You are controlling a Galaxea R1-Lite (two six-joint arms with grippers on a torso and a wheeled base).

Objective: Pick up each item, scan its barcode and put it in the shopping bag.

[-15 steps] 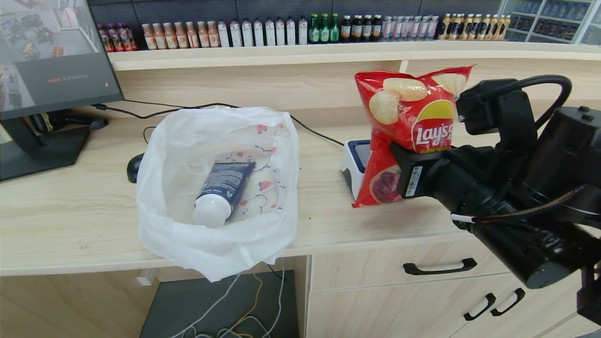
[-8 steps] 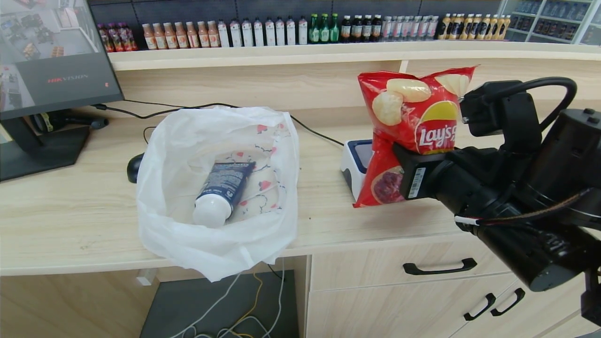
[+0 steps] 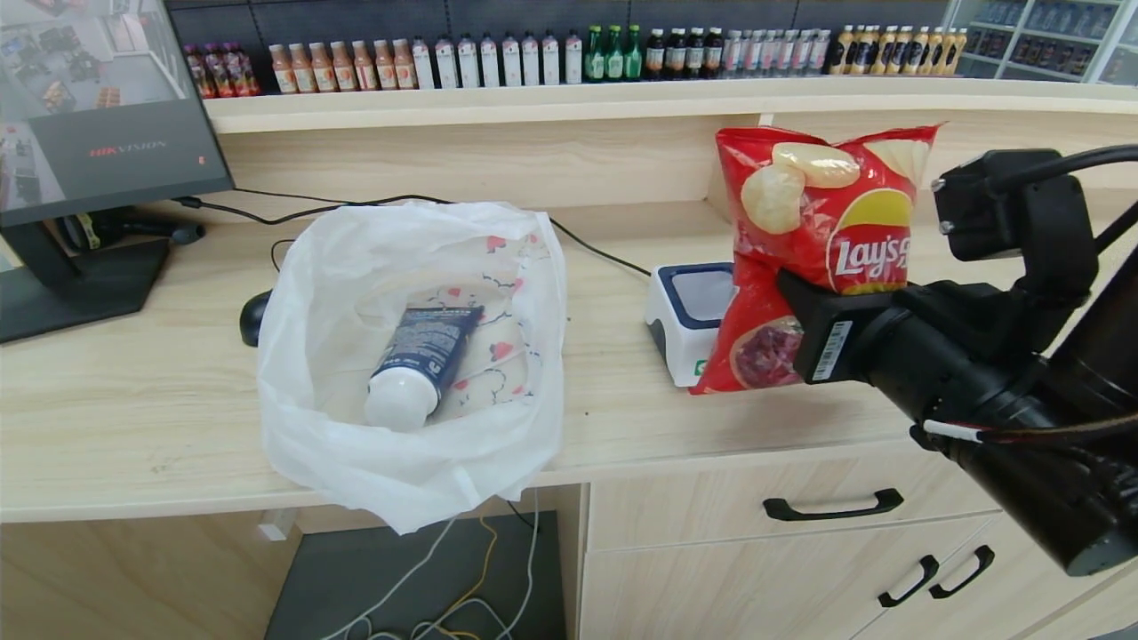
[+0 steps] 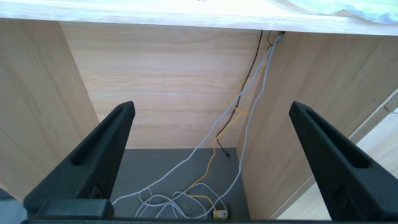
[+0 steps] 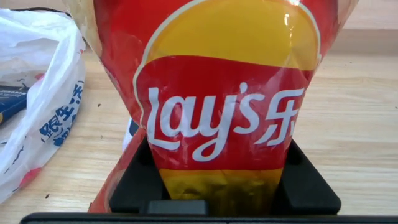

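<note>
Toward the right end of the counter point(image 3: 133, 400), head view: my right pincer point(image 3: 805, 311) is clamped on the lower part of the chip bag point(image 3: 818, 222) and holds it upright. The bag's bottom corner hangs just beside the scanner point(image 3: 689, 307), which sits about midway between the counter's back and front edges. I can't tell if they're touching. The shopping bag point(image 3: 302, 293) is further left, slumped over the front edge with its mouth open and a tube point(image 3: 425, 351) already inside.

So my guess is I'm on the scan step. The printed front faces the camera and I can't see a barcode anywhere, so it's probably on the back. The trick would be to roll the wrist so that side faces the scanner's window and hold it flat and steady there. After that it's a sideways carry to the shopping bag, high enough to clear its floppy rim.

Left wrist view: my left pincer point(image 4: 211, 109) is spread wide with nothing in it, parked below the counter's front edge looking at cables point(image 4: 249, 112). Fine there, out of the way.

Right wrist view: the chip bag point(image 5: 217, 93) fills most of it, with its bottom squeezed between my right pincer's point(image 5: 217, 186) two sides. It's puffy and slippery, so I'd say firm enough not to slide, not so hard it pops. The shopping bag point(image 5: 37, 81) is off to one side on the counter point(image 5: 354, 124).
</note>
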